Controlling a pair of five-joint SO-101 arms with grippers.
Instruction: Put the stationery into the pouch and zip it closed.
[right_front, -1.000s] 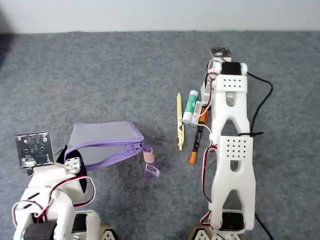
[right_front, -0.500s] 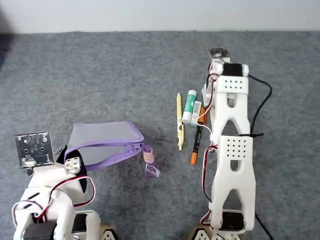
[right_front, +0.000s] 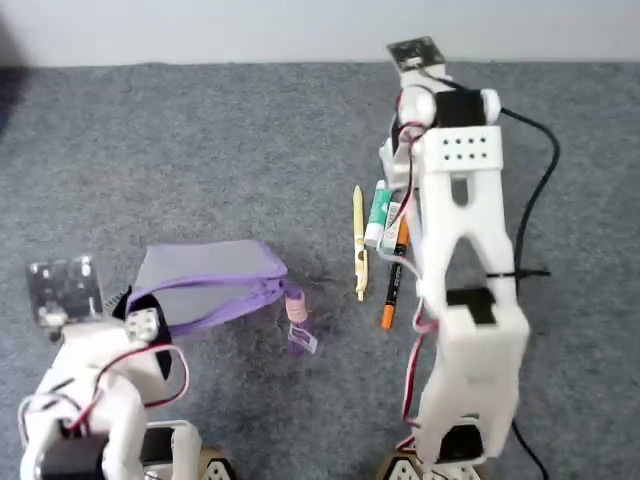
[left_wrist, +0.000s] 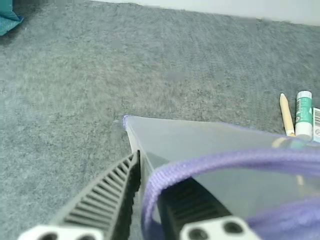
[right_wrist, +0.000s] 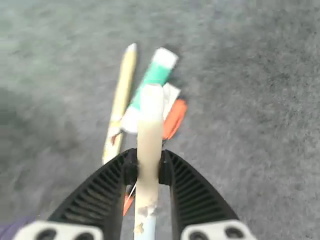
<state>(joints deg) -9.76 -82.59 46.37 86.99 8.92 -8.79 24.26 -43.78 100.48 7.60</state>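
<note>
The lilac pouch lies open at the front left, its zip pull and pink charm trailing to the right. My left gripper is shut on the pouch's purple rim, at the pouch's left corner. My right gripper is shut on a cream pen-like stick and hangs above the stationery. On the carpet below lie a yellow pen, a green-and-white glue stick and an orange-tipped black pen. The right arm covers its gripper in the high view.
Grey carpet covers the table, and a pale wall runs along the back edge. A small white item lies between the glue stick and the orange pen. A teal object sits at a far corner.
The right arm has risen and swung toward the back with the cream stick in its gripper. The left arm shifted slightly, still holding the pouch rim.
</note>
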